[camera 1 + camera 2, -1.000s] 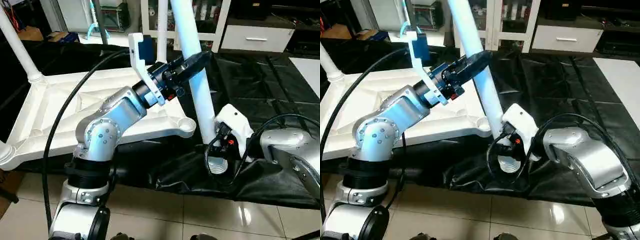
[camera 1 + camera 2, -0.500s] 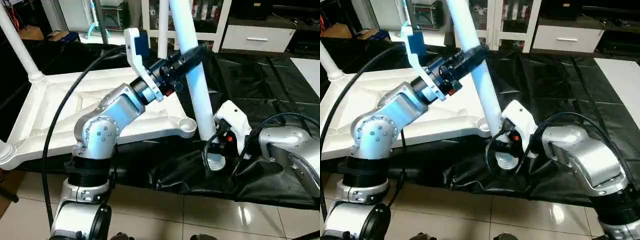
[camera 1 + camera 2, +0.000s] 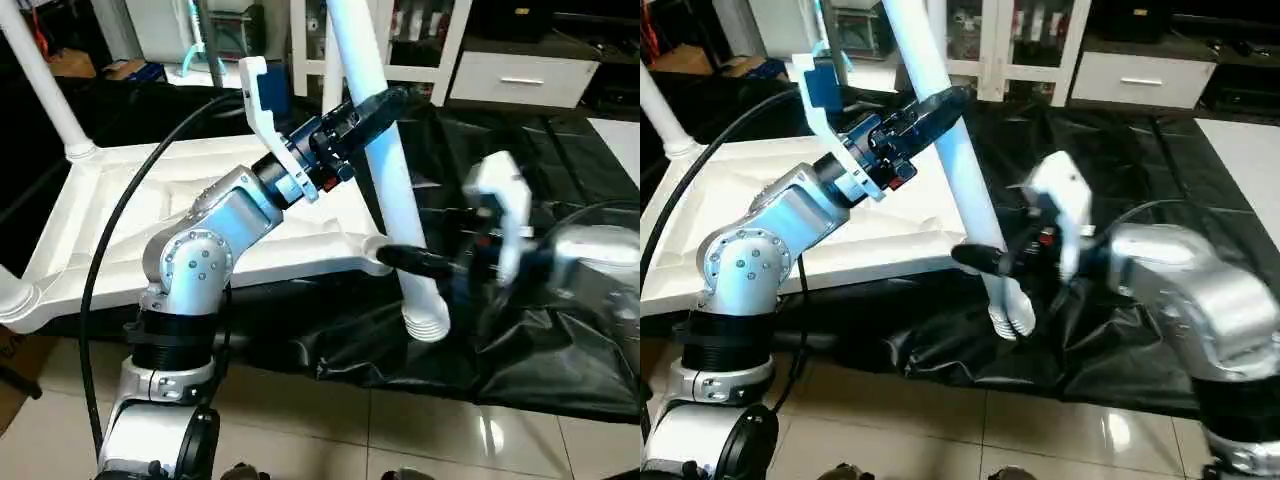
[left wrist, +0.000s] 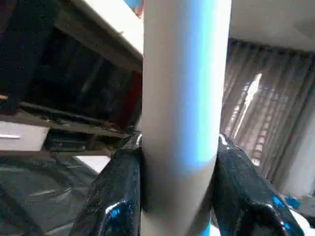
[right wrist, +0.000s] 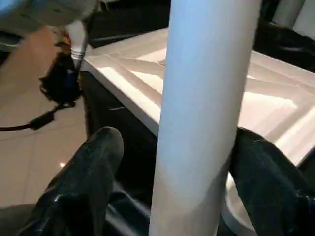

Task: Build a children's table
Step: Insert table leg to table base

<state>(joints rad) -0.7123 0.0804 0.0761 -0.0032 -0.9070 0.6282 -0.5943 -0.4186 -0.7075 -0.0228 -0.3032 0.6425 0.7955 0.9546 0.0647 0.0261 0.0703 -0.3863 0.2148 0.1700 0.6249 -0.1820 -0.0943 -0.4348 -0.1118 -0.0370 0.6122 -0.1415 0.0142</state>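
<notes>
Left gripper (image 3: 372,108) clamps loose leg (image 3: 385,170) mid-shaft, ribbed end hanging just beside table top's (image 3: 150,195) near corner socket (image 3: 374,249). Right gripper (image 5: 172,162) straddles leg, fingers wide, clear. Advice: regrip low, steer tip over socket.

No text, label, brand or number can be read anywhere

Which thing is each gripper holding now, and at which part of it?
The left gripper clamps the white tube leg on its upper shaft. The right gripper straddles its lower end with fingers spread, gripping nothing.
</notes>
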